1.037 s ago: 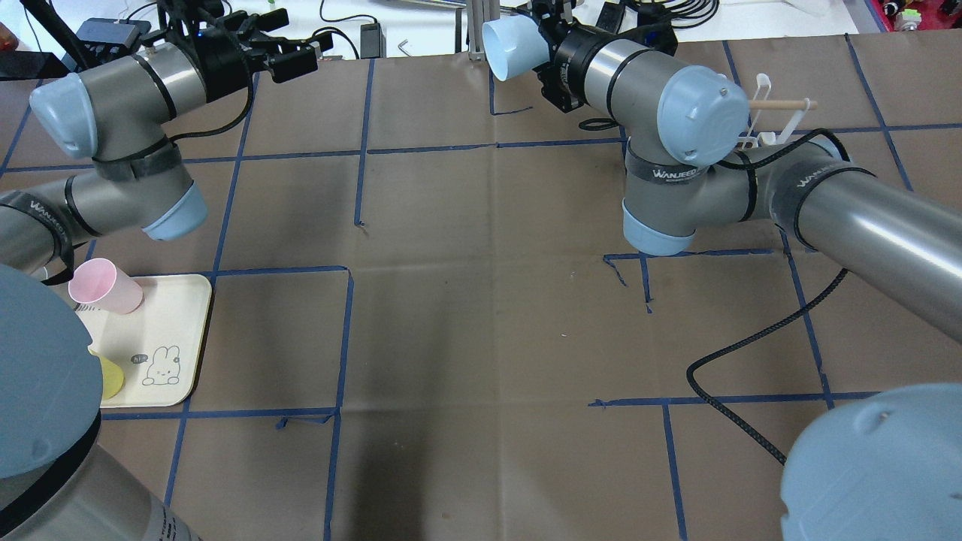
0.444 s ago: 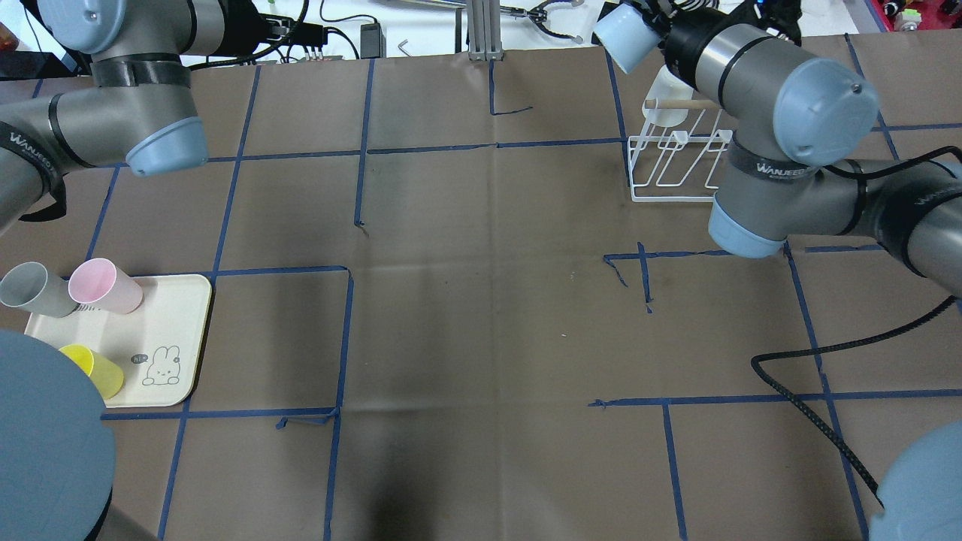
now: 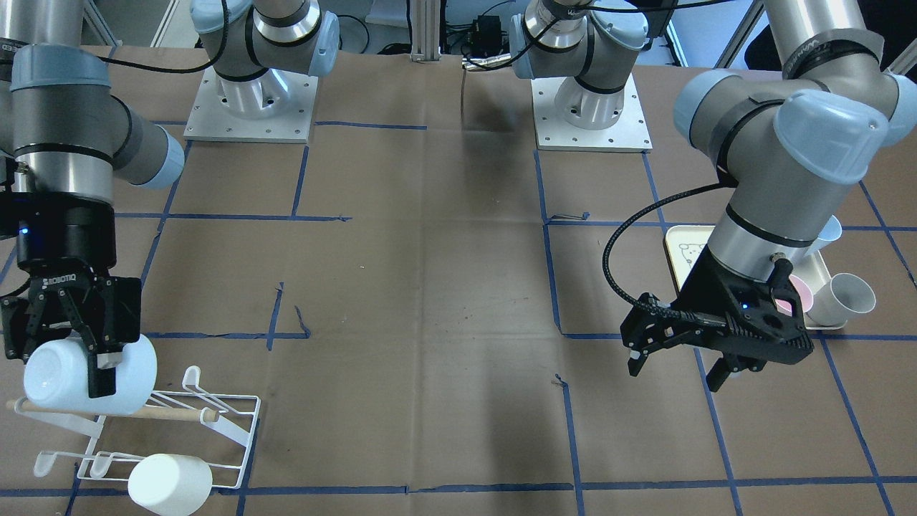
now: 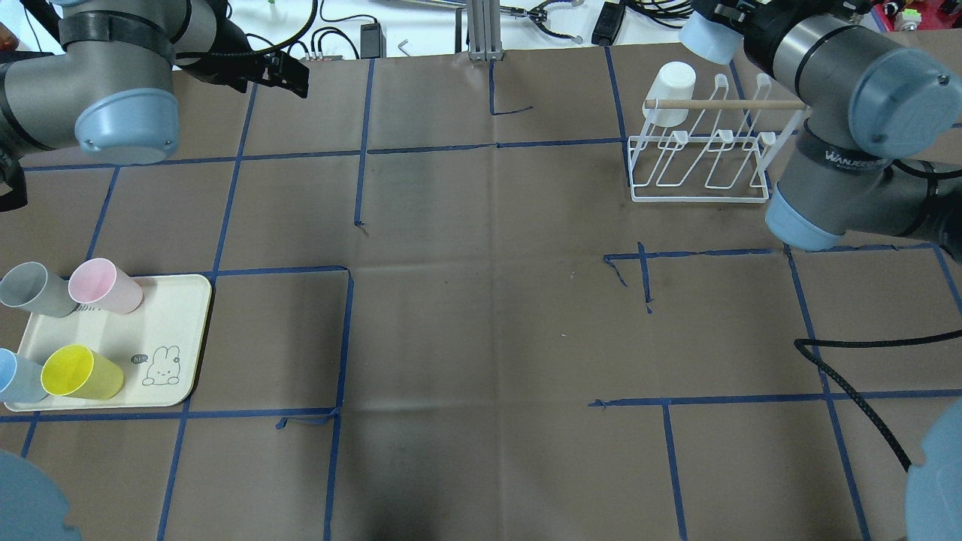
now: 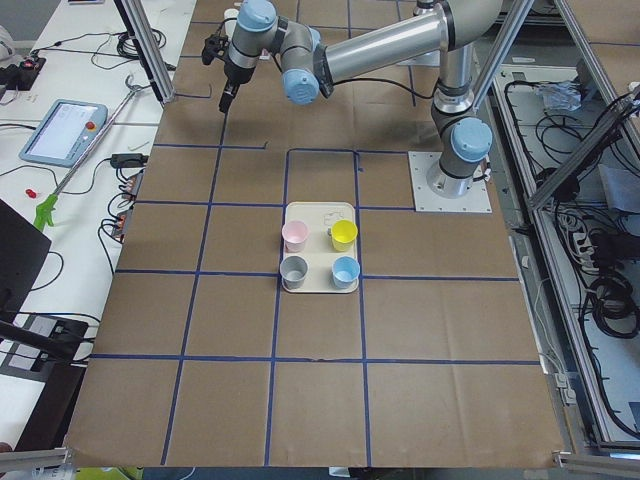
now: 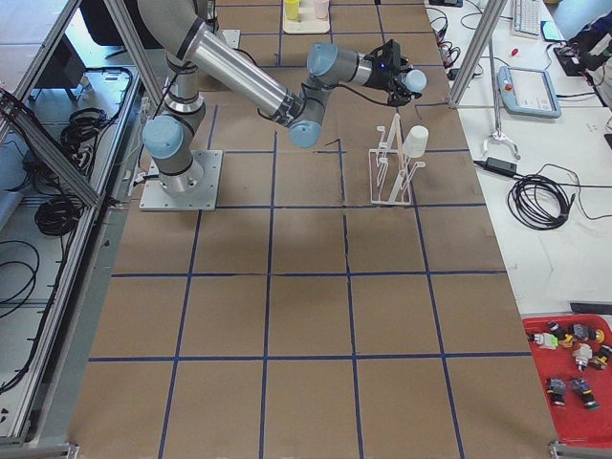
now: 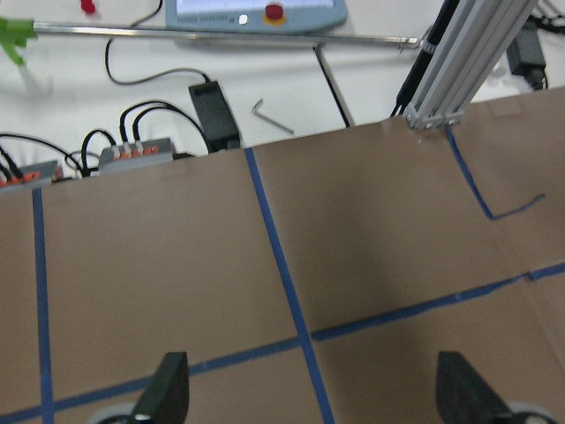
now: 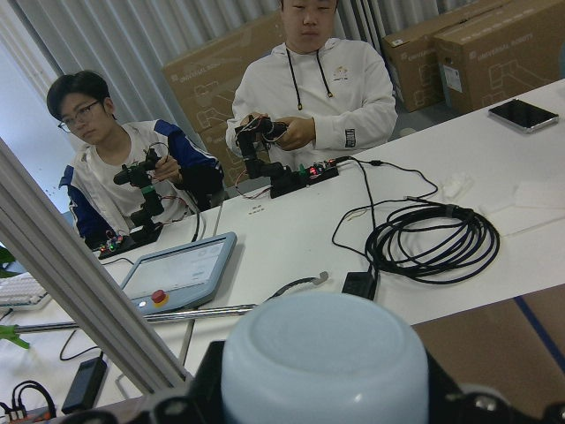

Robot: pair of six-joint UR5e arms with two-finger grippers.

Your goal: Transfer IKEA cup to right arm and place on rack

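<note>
My right gripper (image 3: 68, 358) is shut on a pale blue cup (image 3: 86, 383), held on its side just above the wooden dowel at one end of the white wire rack (image 3: 215, 423). In the overhead view the cup (image 4: 706, 37) hangs beyond the middle of the rack's (image 4: 699, 169) far side. Its rounded end fills the bottom of the right wrist view (image 8: 322, 362). A white cup (image 4: 671, 90) hangs on the rack's far left prong. My left gripper (image 3: 673, 365) is open and empty, well apart over bare table, its fingertips (image 7: 168, 389) wide apart.
A cream tray (image 4: 161, 323) at the near left holds pink (image 4: 105, 285), grey (image 4: 34, 289), yellow (image 4: 79, 372) and blue (image 4: 15, 376) cups. A black cable (image 4: 849, 376) trails across the near right. Two operators sit beyond the table's far edge.
My right arm has carried the cup to the right, from the far middle of the table to above the rack. My left arm has swung back, uncovering the tray's cups.
</note>
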